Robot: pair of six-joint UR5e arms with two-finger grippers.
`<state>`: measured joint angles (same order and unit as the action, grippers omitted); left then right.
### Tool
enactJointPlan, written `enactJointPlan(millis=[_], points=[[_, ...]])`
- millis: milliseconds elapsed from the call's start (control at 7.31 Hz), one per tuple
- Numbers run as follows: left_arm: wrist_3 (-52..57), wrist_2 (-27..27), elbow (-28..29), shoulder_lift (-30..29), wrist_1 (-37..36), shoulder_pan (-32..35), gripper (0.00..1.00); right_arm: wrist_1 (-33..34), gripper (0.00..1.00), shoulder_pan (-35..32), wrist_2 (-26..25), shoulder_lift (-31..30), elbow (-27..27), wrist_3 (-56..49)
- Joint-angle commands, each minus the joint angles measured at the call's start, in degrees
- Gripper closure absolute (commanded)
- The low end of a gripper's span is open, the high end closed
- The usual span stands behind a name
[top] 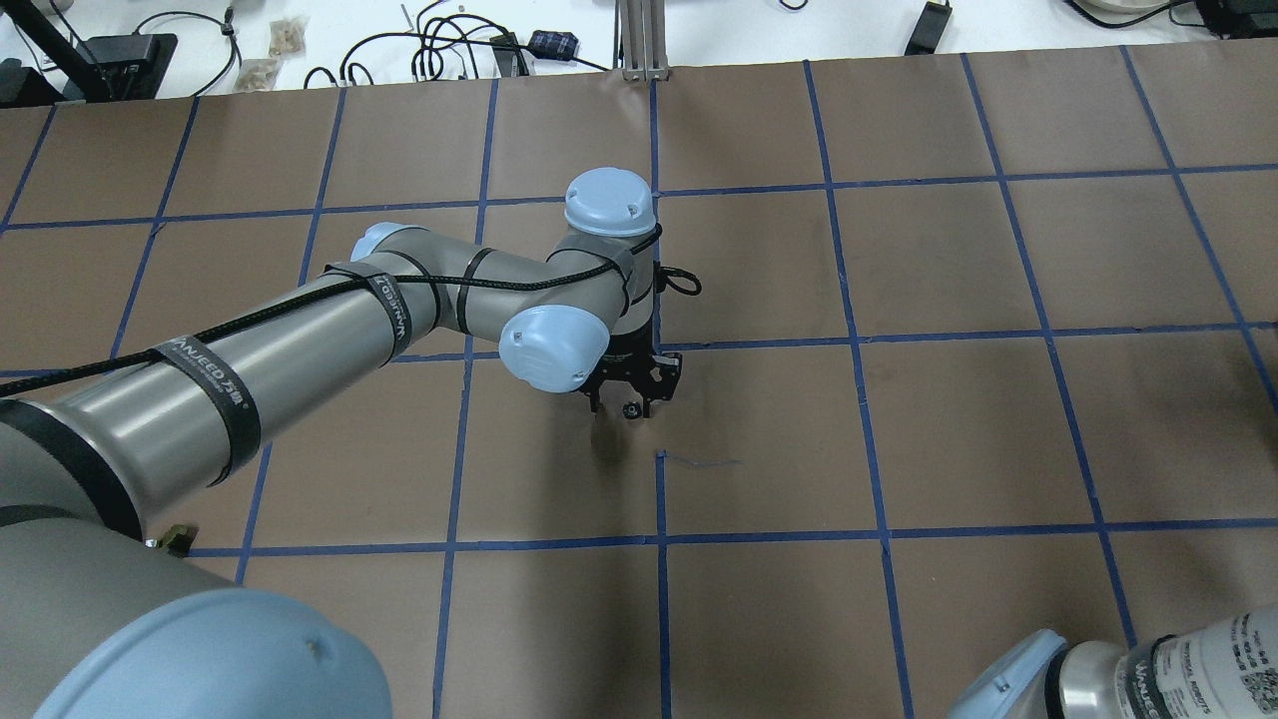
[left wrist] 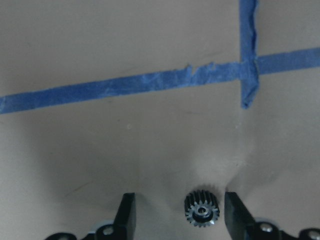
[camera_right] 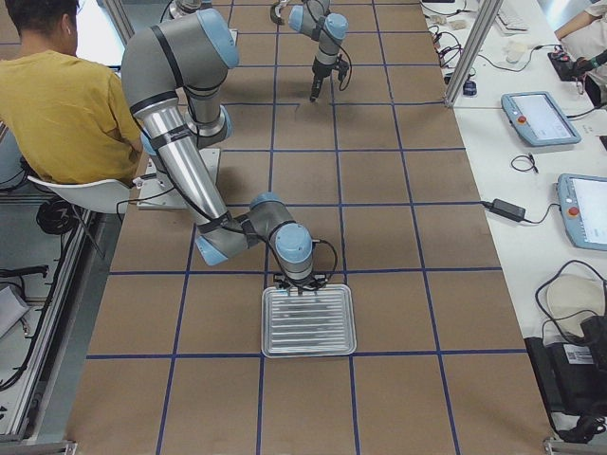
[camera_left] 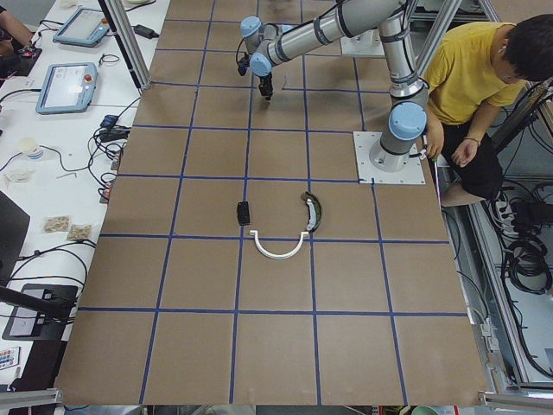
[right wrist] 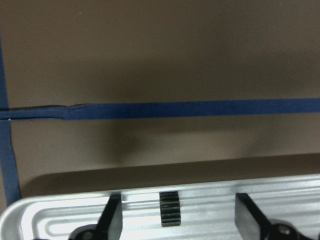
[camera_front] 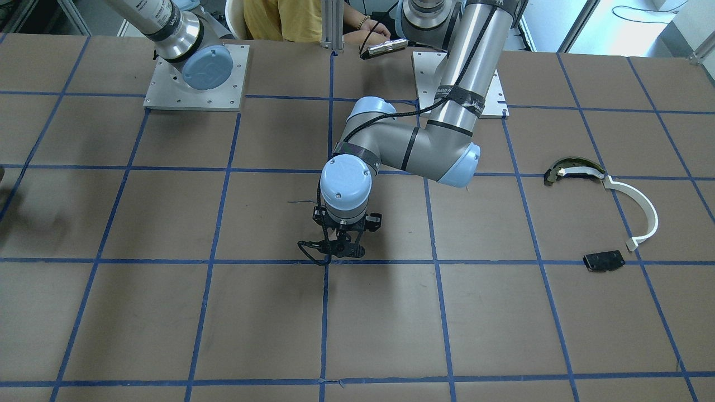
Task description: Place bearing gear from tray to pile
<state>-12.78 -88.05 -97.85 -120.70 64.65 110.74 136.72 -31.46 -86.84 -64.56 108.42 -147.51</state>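
A small black bearing gear (left wrist: 201, 210) lies flat on the brown table between the fingers of my open left gripper (left wrist: 179, 200), nearer one finger (left wrist: 234, 212). That gripper (camera_front: 342, 251) hangs low over the table's middle, far from the pile. The pile is a thin white arc (camera_front: 642, 209), a dark olive curved piece (camera_front: 572, 170) and a flat black plate (camera_front: 603, 261). My right gripper (right wrist: 179, 197) is open over the edge of the silver tray (camera_right: 308, 322). A second black gear (right wrist: 169, 208) stands on edge in the tray between its fingers.
Blue tape lines (left wrist: 125, 87) cross the table just beyond the left gripper. A person in a yellow shirt (camera_left: 471, 73) sits by the robot's base. The left arm's elbow (top: 549, 345) hangs above the table beside its gripper.
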Motion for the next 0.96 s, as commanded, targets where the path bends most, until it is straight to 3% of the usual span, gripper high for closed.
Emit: enactJointPlan(millis=[0,137,547,821], points=[[0.0,0.1,0.3,-0.1,0.2,0.0,0.82,0.0,0.49,0.0,-0.1,0.0,0.1,0.0],[0.0,0.1,0.3,0.0,0.3,0.0,1.0,0.0,0.56,0.0,-0.2,0.0,0.1,-0.1],[0.2,0.1,0.9,0.2,-0.4,-0.3,1.0,0.0,0.95,0.1,-0.9,-0.4,0.1,0.7],[1.3,-0.4,1.6,4.0,4.4,-5.0,1.0,1.0,1.0,0.1,-2.6,-2.0,0.0,10.2]])
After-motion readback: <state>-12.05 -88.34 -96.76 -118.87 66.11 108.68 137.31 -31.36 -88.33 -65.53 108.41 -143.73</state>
